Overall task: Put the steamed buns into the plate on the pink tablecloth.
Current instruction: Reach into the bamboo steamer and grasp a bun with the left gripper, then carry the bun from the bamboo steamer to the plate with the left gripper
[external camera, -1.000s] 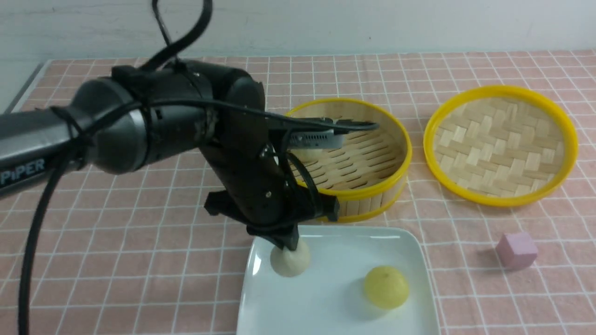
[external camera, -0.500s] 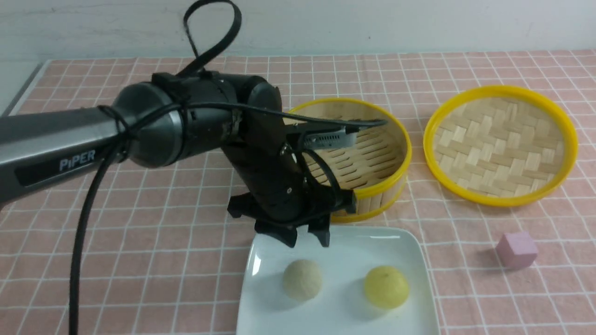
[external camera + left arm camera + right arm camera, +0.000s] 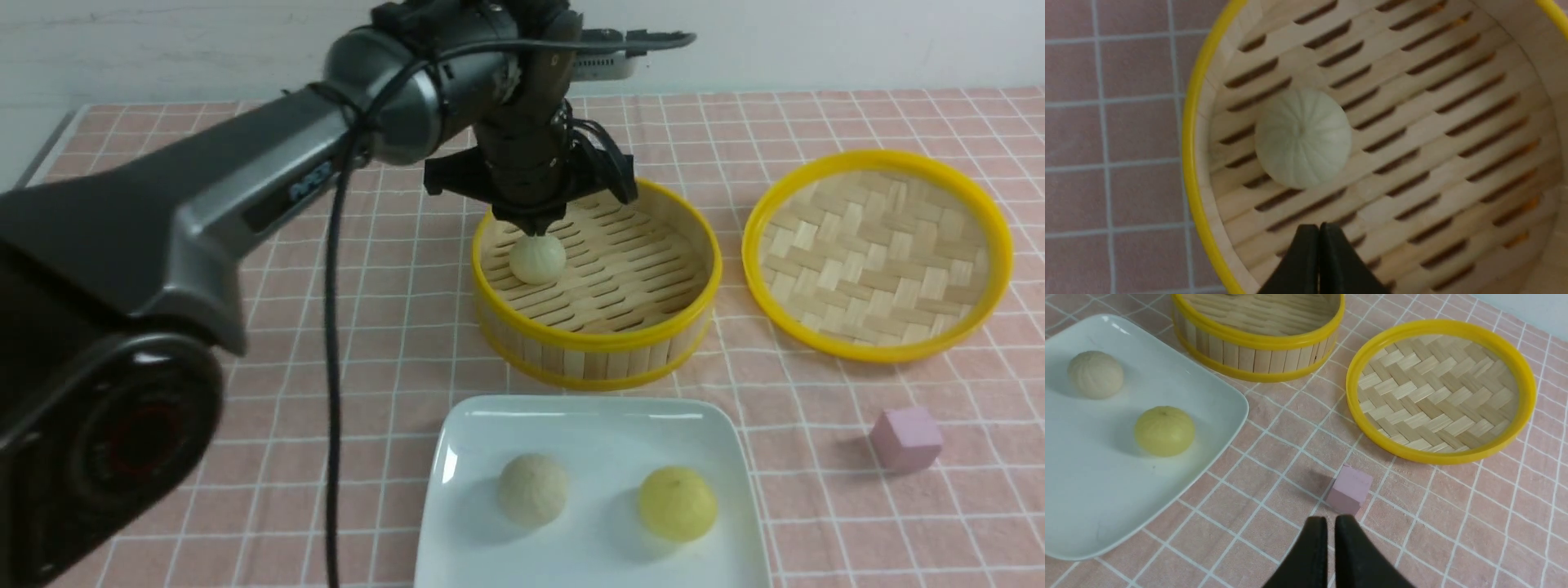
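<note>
Bamboo steamer basket (image 3: 596,336), front view: one pale bun (image 3: 537,259) is seen resting on the slats close to the basket's left wall. The left gripper (image 3: 535,230) hangs directly above it, jaws pressed together, nothing held. The other pale bun (image 3: 532,488) and the yellow bun (image 3: 677,503) are seen lying apart on the white plate (image 3: 604,433), which is set on the pink tablecloth (image 3: 326,359) just in front of the basket. Risks are judged thus: a descent made with the jaws closed would push or roll the bun rather than grasp it, and once the jaws were opened, the outer finger could be caught on the nearby wall. Left wrist view: the closed tips are confirmed, and a narrow gap between bun and wall is shown, which the arm partly hides in the front view. The tips appear low in the picture, roughly in line with the bun from side to side. Right wrist view: the right gripper (image 3: 1331,524), absent from the front view, is shown with only a thin slit between its jaws, empty, over the cloth near a pink cube (image 3: 1349,490). Bare plate surface is shown beside the two buns, so a careless release there could set one rolling.
</note>
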`<state>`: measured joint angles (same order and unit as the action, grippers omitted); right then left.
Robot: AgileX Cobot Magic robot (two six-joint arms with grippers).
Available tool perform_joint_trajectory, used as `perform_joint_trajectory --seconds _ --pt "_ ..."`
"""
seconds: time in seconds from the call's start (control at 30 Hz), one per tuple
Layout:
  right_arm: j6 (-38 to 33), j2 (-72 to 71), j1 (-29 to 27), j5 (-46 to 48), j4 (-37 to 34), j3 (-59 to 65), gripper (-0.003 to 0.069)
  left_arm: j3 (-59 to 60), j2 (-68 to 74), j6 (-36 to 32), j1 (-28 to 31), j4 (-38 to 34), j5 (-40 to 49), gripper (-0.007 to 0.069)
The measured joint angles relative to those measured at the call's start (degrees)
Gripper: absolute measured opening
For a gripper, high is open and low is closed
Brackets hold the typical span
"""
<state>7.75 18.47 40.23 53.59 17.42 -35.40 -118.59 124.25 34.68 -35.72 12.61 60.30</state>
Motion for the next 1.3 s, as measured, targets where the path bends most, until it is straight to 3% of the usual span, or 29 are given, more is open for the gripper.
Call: perform_joint_trajectory --seconds 0.17,0.47,0.57,0.63,0.77,0.83,0.97,1.13,1.2,1.3 --pt "0.4 0.0 0.0 0.0 0.0 0.0 0.0061 -9.9 7.4 0.3 1.7 -3.2 2.7 0.0017" --pt "3.0 0.0 0.0 -0.4 0.2 0.9 0.0073 -12.6 12.1 0.5 2.8 -1.5 2.7 0.0272" --pt "3.1 0.0 0.0 -0.7 0.2 2.9 0.0076 -12.7 14.2 0.6 2.8 -1.4 2.7 0.0314" --pt "3.9 0.0 0.0 -0.9 0.2 3.9 0.0079 -12.8 15.4 0.6 2.8 -1.3 2.4 0.0278" --pt "4.3 0.0 0.0 -1.1 0.2 4.1 0.0083 -13.4 14.8 -0.1 2.9 -2.4 3.4 0.0092" --pt "4.3 0.0 0.0 -1.2 0.2 4.1 0.0083 -13.4 14.1 -1.4 2.9 -4.0 4.5 0.0047" --pt "4.4 0.0 0.0 -1.3 0.1 4.1 0.0087 -15.3 8.8 -7.2 2.9 -10.3 10.1 0.0028" --pt "4.4 0.0 0.0 -1.3 -0.1 4.1 0.0092 -16.4 0.1 -14.3 2.9 -16.2 10.8 0.0029" --pt "4.4 0.0 0.0 -1.3 -0.4 4.1 0.0093 -13.0 -8.0 -18.2 2.9 -23.1 10.7 0.0029" --pt "4.4 0.0 0.0 -1.2 -0.4 4.1 0.0093 -6.3 -14.0 -20.4 2.5 -27.4 10.8 0.0029"
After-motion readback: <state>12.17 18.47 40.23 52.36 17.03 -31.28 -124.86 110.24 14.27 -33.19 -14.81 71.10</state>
